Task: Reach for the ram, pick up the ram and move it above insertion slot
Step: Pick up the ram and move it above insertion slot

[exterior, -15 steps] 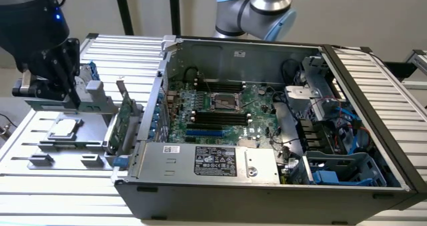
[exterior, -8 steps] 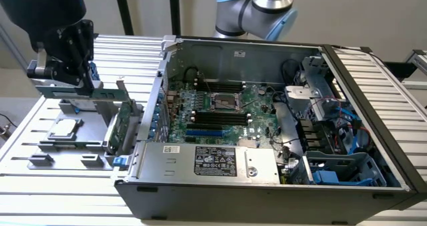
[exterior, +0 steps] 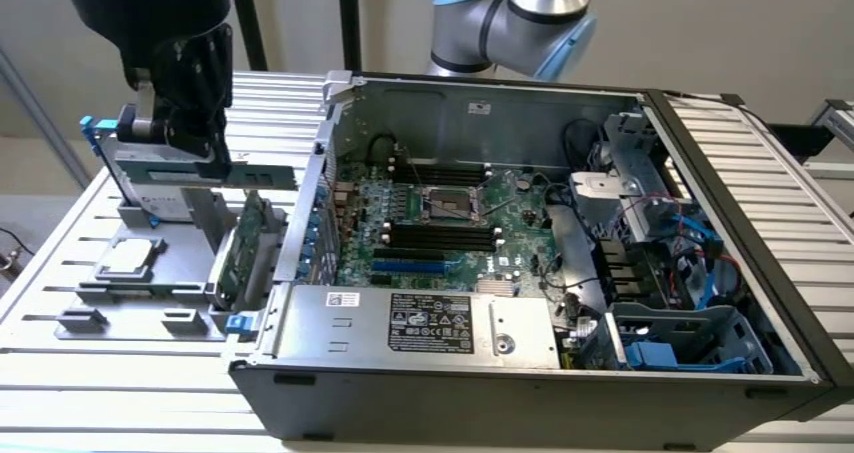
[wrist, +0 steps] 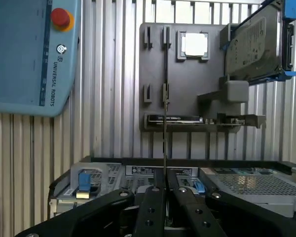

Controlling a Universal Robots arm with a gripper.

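Slatted tabletop (wrist: pixel 103 128) behind, wrist view catches claw (wrist: pixel 165 174) pinching ram (wrist: pixel 165 143) edge-on.

we see the open computer case (exterior: pixel 534 373) on the desk (exterior: pixel 80 373), with the parts holder (exterior: pixel 134 313) beside it on the exterior view's left. the insertion slot (exterior: pixel 441 235) lies inside the case, well apart from the ram (exterior: pixel 254 175) held over the holder.
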